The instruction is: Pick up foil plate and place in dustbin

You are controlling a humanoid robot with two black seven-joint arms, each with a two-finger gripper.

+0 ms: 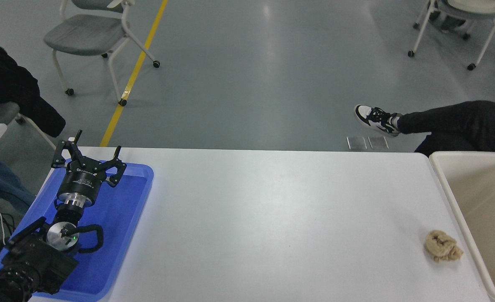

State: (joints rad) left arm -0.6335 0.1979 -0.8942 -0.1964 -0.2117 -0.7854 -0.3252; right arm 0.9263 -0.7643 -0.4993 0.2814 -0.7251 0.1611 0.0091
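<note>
the left pincer [89, 157] sits parked at the far left corner of the white table [272, 218], hovering over a flat blue tray [121, 218]. its black fingers [65, 153] are spread wide apart, splayed outward like a claw, and nothing is between them; they grip nothing and i cannot tell whether the tips touch the tray below. the arm behind it runs back toward the bottom left corner, with a silver collar and a small green light on the wrist.

the right pincer is out of sight, so i cannot say how it stands or what it holds.

far off to the right of the left pincer, at the other end of the table, stands the dustbin [442, 184], a cream bin with a thick rim, cut off by the picture's edge. the part of its inside that shows has only bare walls. the foil plate does not show anywhere in view.

just beside the dustbin's left wall, on the table, lies a small tan wad of paper [443, 246], well apart from the left pincer.

beyond the table, ahead and to the right of the pincer, a person's leg [457, 121] in dark trousers stretches out, ending in a black-and-white shoe [375, 118]. a grey chair [92, 33] stands on the floor ahead of the pincer, beside a yellow line [134, 75].
</note>
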